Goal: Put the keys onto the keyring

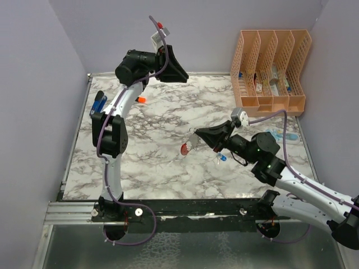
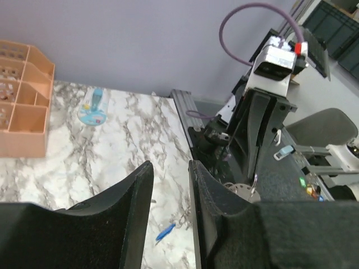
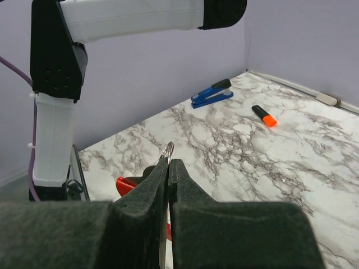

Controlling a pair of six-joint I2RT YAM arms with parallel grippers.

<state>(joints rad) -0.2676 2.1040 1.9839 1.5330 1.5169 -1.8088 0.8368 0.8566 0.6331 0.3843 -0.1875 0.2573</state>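
R pincer (image 3: 168, 165) is clamped shut on the keyring (image 3: 128, 184) — L pincer (image 2: 170, 171) is seen part-open, w/ nothing gripped.

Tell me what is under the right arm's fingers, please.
The keyring's red loop shows just below the right fingers, which are shut on its metal ring. One blue key lies on the table near their base. Whether more keys lie underneath is hidden.

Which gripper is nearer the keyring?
Right. The right gripper is shut on the keyring; the left gripper is open, raised over the far side of the table, well away from it.
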